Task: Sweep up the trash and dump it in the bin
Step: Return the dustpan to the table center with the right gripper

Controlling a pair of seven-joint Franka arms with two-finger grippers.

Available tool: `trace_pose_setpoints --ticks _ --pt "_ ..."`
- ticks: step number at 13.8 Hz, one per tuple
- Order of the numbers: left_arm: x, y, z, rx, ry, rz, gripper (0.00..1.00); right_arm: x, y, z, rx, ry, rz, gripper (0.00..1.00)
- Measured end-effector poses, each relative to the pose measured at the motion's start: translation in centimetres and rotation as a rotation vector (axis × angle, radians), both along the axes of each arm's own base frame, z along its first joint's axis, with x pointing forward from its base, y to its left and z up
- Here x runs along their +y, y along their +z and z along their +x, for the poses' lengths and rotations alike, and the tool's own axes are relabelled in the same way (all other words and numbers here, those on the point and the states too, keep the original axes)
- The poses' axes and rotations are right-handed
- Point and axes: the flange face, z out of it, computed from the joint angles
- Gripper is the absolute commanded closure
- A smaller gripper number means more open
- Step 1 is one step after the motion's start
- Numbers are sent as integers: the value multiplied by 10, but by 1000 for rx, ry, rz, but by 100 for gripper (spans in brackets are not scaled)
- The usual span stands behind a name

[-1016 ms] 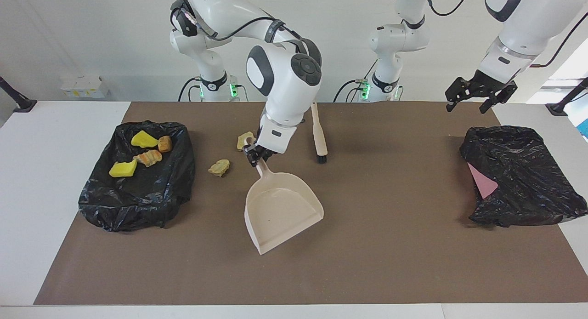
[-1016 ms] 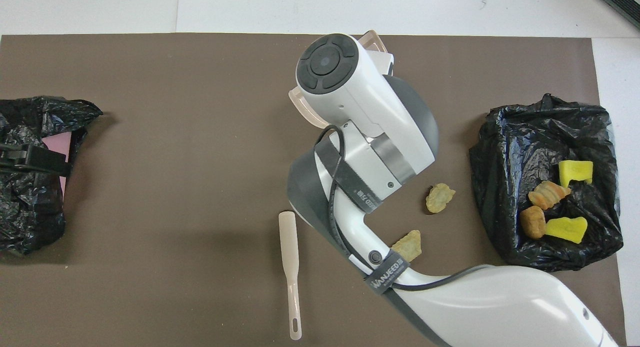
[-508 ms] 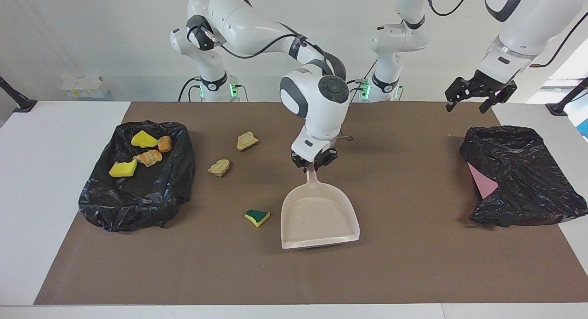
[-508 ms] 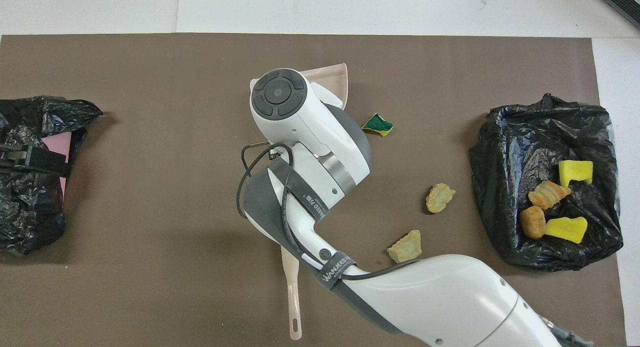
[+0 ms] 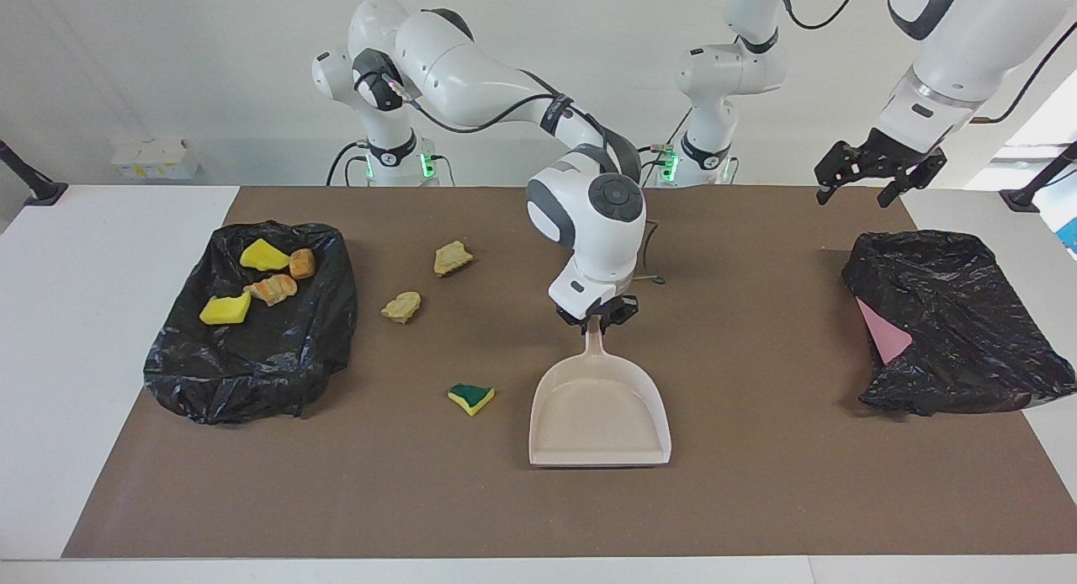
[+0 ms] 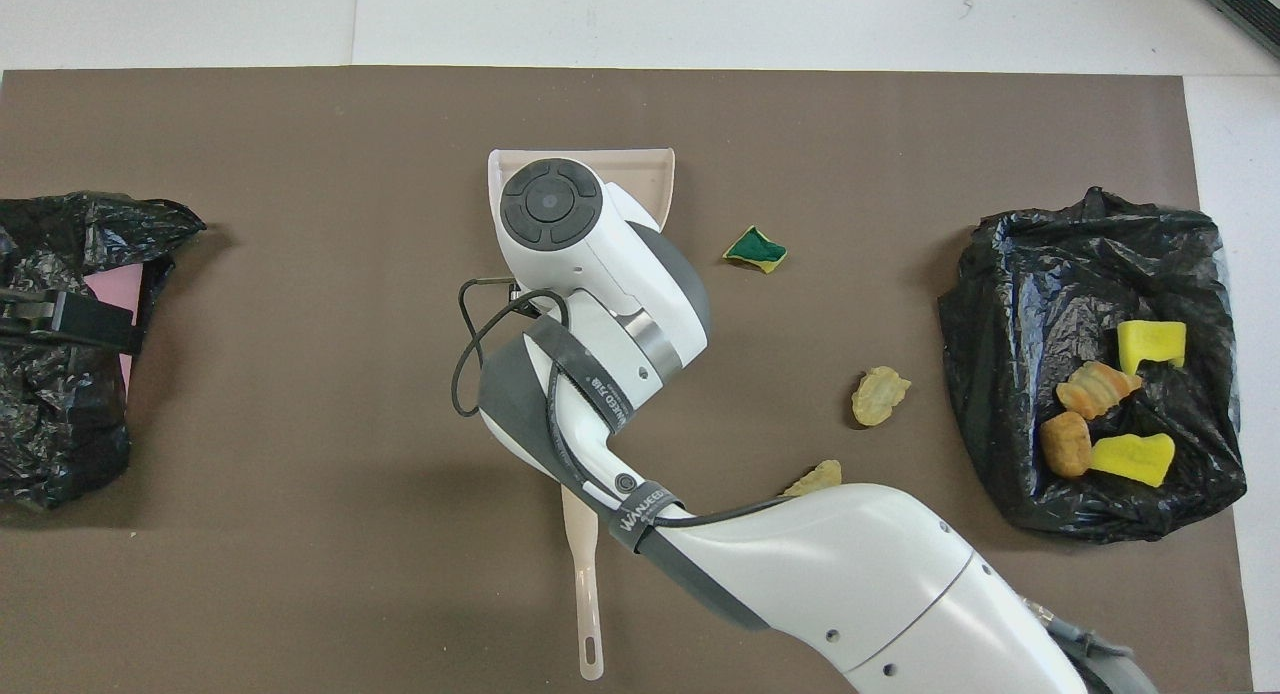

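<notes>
While the right pincer (image 5: 596,319) stays clamped on the handle of the beige dustpan (image 5: 599,416), whose pan rests flat on the desk (image 5: 757,500), the trash lies toward the right arm's end. In the facing view, the green-and-yellow wedge (image 5: 470,397) sits at about eight o'clock from that pincer, and two tan lumps (image 5: 401,306) (image 5: 452,257) near nine and ten. Four scraps (image 5: 261,283) lie in the black bin (image 5: 252,365). Fully spread, the left pincer (image 5: 867,178) waits above the other black bag (image 5: 951,331), holding nothing.
</notes>
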Motion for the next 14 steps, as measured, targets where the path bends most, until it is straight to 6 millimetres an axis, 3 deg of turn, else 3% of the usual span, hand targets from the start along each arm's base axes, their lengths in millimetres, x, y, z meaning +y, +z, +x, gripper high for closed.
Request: trace_pose_setpoints --ticks 2,4,9,12,14 --pt "0 0 0 0 0 0 0 -1 2 2 -1 -4 7 77" --pt "0 0 0 0 0 0 0 0 7 3 -4 -7 15 61" --pt "1 0 0 0 1 0 0 0 9 3 -2 -8 21 35" --pt "1 0 0 0 2 0 0 2 13 0 15 -16 49 0" --pt "1 0 0 0 2 0 0 3 31 -5 17 -17 71 0"
